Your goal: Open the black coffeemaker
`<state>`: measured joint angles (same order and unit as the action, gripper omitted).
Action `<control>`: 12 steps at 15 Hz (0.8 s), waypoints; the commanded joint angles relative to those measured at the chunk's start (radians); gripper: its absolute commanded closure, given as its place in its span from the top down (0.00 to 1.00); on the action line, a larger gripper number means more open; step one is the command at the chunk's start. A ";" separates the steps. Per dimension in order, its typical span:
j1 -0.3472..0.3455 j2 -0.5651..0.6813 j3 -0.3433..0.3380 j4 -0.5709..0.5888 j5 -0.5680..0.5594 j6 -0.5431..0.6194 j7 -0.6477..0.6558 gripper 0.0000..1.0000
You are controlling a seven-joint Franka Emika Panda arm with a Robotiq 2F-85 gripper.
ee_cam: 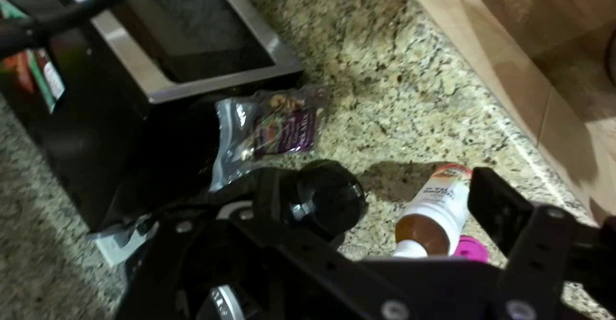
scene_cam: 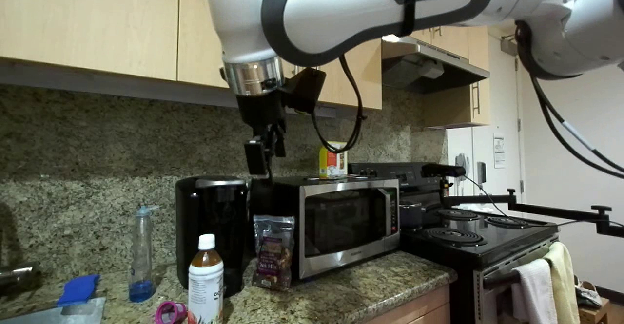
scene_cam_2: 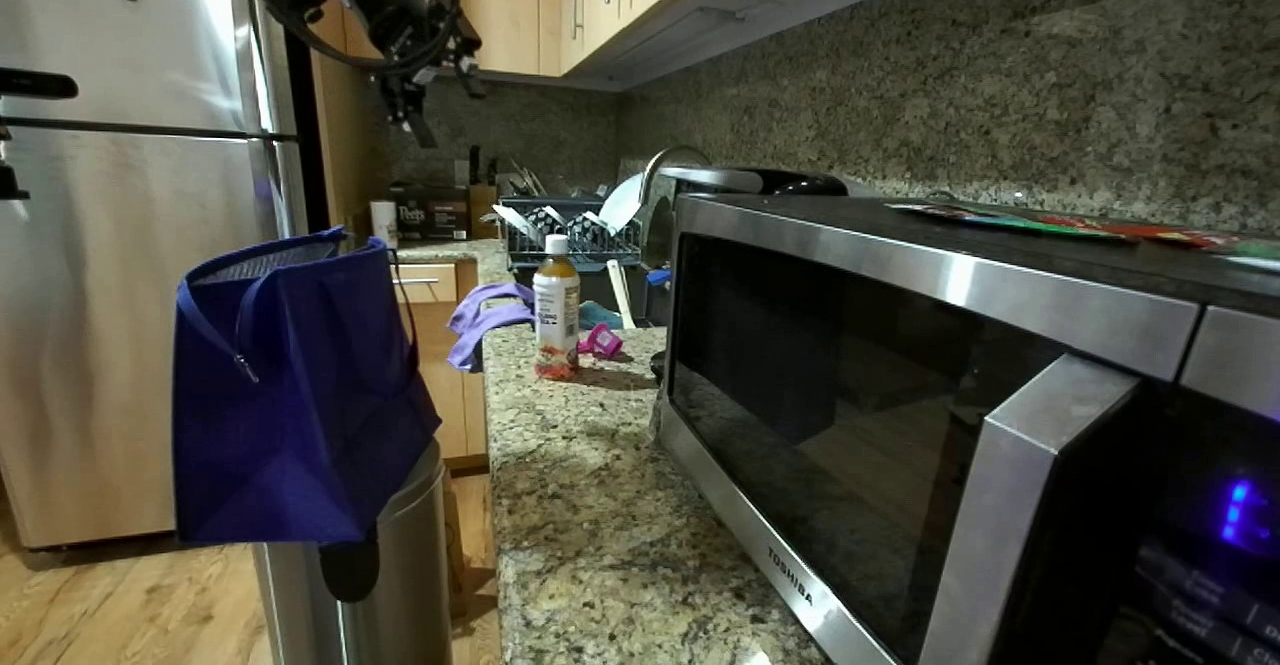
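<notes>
Wrist view: jaws spread wide, tips well apart. The drink bottle [ee_cam: 437, 204] and part of the magenta cup [ee_cam: 471, 249] show in the space between them, lower down on the table [ee_cam: 385, 113].

In an exterior view the black coffeemaker [scene_cam: 212, 226] stands upright on the table, just beside the microwave [scene_cam: 347, 221], with the speckled stone wall [scene_cam: 73, 192] behind. Its silver-trimmed top looks level — lid down, as far as the frame shows. The arm [scene_cam: 341, 17] reaches across above, jaws pointing downward, seen over the place where coffeemaker and microwave stand side by side; depth cannot be judged from that angle.

In an exterior view with the blue bag [scene_cam_2: 300, 405] on the steel bin [scene_cam_2: 410, 575], the jaws hang high in the air, apart from the coffeemaker's top.

Nearby items: drink bottle upright, white cap on, in front of the coffeemaker; magenta cup tipped on its side just beside the bottle. Snack bag [scene_cam: 274, 256] upright near the microwave's front corner — contact with it not readable. Squirt bottle [scene_cam: 141, 270], blue liquid at the bottom, stands near the coffeemaker, on the side away from the microwave. From the wrist, the coffeemaker's body is hard to separate from the dark hardware around the jaws.
</notes>
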<state>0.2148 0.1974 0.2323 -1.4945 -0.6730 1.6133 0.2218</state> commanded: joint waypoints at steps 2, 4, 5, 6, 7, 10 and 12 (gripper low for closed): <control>0.039 0.033 -0.029 0.045 -0.040 -0.003 -0.023 1.00; 0.044 0.040 -0.032 0.056 -0.045 -0.003 -0.027 1.00; 0.044 0.040 -0.032 0.057 -0.045 -0.003 -0.028 1.00; 0.044 0.040 -0.033 0.057 -0.045 -0.003 -0.029 1.00; 0.039 0.063 -0.036 0.080 -0.040 0.009 -0.053 1.00; 0.026 0.118 -0.053 0.113 -0.109 0.146 -0.170 1.00; 0.022 0.156 -0.075 0.127 -0.162 0.250 -0.243 1.00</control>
<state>0.2412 0.2857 0.1803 -1.4246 -0.7751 1.7622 0.0936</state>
